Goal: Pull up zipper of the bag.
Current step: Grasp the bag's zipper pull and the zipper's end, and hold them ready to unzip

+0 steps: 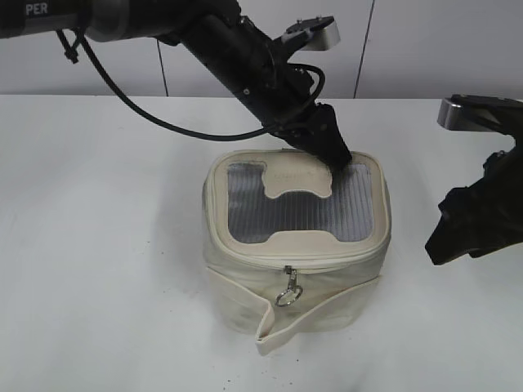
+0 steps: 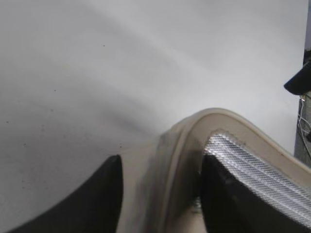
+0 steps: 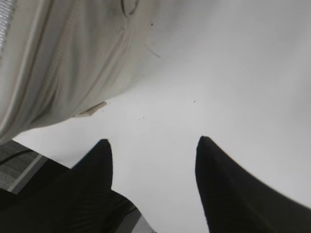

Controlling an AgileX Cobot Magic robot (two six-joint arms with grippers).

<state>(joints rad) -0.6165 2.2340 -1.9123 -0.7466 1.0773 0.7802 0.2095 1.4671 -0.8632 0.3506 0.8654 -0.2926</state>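
The cream bag stands mid-table, its grey mesh top facing up. The zipper runs around the top rim; one silver slider with a ring pull hangs at the front. My left gripper is at the bag's back rim, with the jaws open around the cream rim, one finger outside and one on the mesh. My right gripper hovers right of the bag, open and empty. The bag's side and a ring show at the upper left of the right wrist view.
The bag's loose cream strap hangs across its front side. The white table surrounds the bag. A white panelled wall stands behind. The left arm's black cable hangs above the table behind the bag.
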